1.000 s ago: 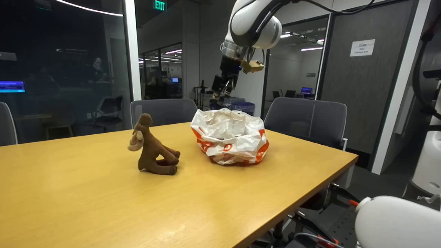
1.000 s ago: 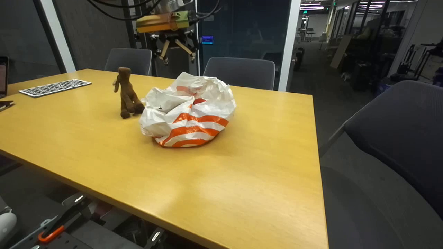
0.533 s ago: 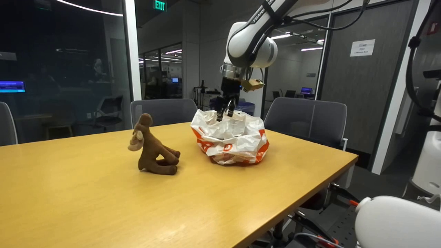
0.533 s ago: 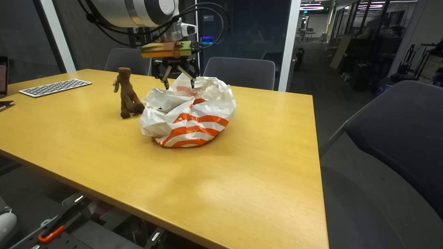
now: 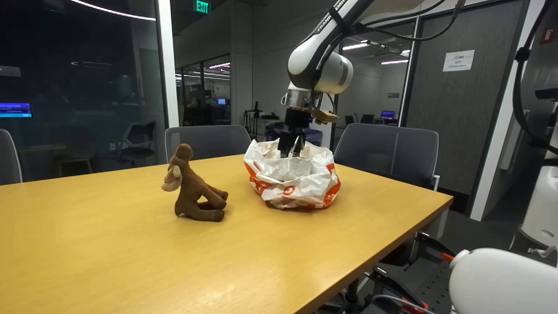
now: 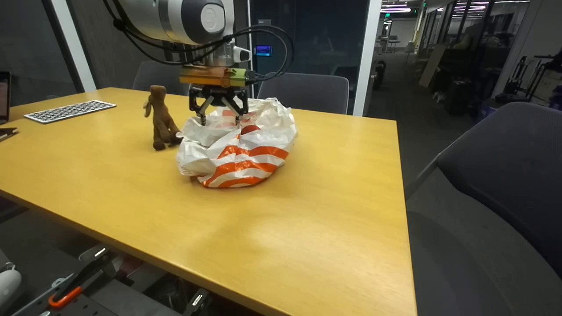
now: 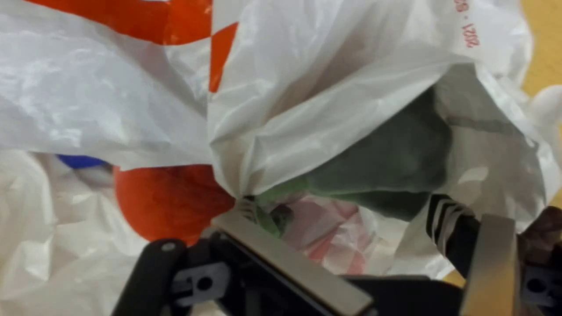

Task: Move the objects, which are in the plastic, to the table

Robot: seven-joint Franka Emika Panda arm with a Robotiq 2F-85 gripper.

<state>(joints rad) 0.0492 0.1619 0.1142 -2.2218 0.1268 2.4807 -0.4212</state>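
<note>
Arm [image 5: 305, 60] slants in from the upper right in an exterior view, last section near vertical; gripper [image 6: 220, 120] points down at the plastic bag's [image 6: 246, 156] mouth, fingers wide apart. Wrist view shows a green soft item [image 7: 390, 158] inside the bag, around the gap between the finger ends, and a rounded orange-red item [image 7: 169, 199] farther left. Bag sits on the surface [image 6: 307, 228]; brown plush animal [image 5: 192, 187] upright just beside it. Open room on the near side in both exterior views, and rightward to the surface's edge; keyboard [image 6: 70, 111] at far left, well apart. Hard to make out: green and orange-red items partly under plastic folds, a blue patch [image 7: 81, 161] mostly covered; finger contact with the bag cannot be told; dark-rimmed screen [image 6: 4, 94] cut off at left.
</note>
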